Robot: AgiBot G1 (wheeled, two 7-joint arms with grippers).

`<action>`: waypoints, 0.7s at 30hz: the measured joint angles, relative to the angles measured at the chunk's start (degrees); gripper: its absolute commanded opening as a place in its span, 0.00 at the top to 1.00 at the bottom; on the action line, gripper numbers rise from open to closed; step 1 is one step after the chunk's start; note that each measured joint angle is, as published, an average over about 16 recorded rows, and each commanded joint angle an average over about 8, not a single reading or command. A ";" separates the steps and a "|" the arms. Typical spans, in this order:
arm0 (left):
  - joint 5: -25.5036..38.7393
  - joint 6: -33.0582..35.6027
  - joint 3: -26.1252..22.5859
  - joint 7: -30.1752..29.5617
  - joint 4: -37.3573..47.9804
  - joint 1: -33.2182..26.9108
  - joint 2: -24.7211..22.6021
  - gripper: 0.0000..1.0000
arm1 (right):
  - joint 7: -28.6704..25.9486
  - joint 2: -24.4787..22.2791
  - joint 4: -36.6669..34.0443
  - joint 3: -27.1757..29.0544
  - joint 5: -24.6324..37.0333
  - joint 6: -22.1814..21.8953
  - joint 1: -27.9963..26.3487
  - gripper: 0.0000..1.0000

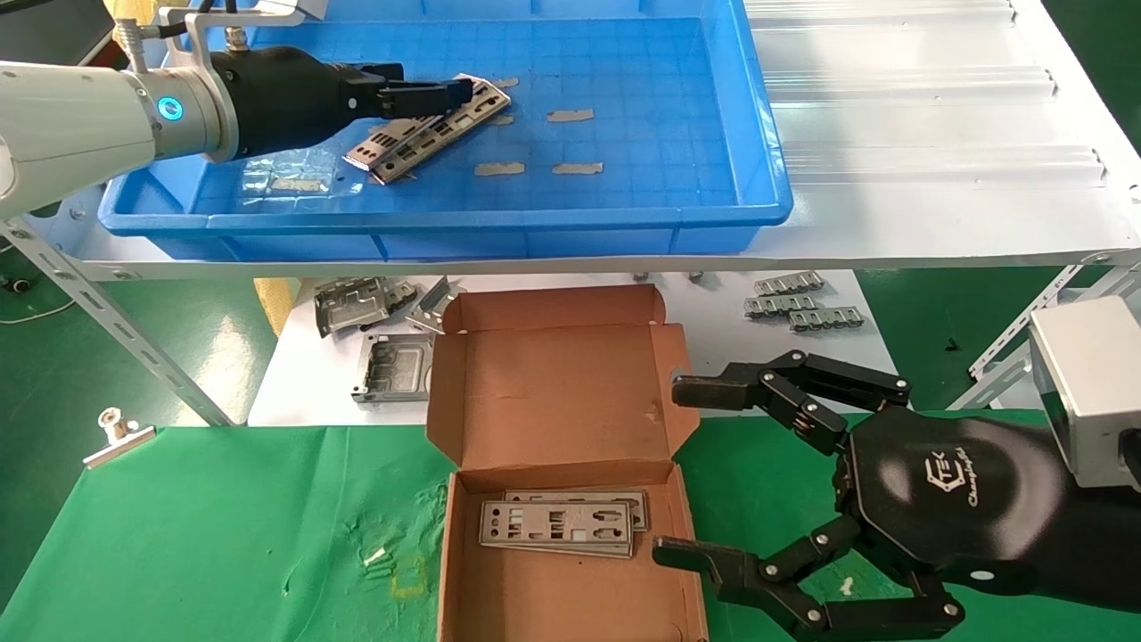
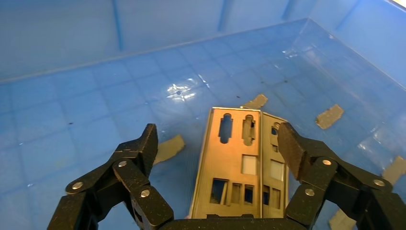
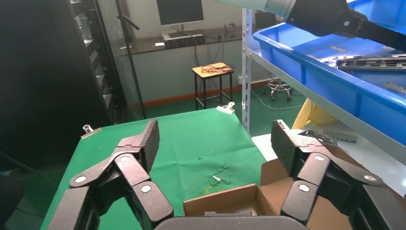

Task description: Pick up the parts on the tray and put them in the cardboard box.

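Left gripper hangs open over two parts in the tray, fingers straddling them; right gripper open beside the box

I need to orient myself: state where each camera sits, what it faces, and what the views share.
Head: looks down over tray, box, both arms.
Left wrist: behind the open left pincer, facing plates on the tray floor.
Right wrist: behind the open right pincer, facing green cloth.
Shared: plates, tray, box.
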State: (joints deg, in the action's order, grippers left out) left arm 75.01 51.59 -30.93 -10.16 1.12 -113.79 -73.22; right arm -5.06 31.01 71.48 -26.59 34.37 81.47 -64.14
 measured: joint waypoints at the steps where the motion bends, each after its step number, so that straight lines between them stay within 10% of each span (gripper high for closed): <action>1: 0.12 -0.05 -0.09 -0.07 -0.06 0.01 -0.03 1.00 | 0.00 0.00 0.00 0.00 0.00 0.00 0.00 0.00; 21: 1.42 -1.75 -0.99 -1.55 -0.58 0.09 -0.48 1.00 | 0.00 0.00 0.00 0.00 0.00 0.00 0.00 0.00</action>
State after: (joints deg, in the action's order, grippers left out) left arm 76.43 49.85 -31.92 -11.70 0.54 -113.70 -73.70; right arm -5.06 31.01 71.48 -26.59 34.37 81.47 -64.14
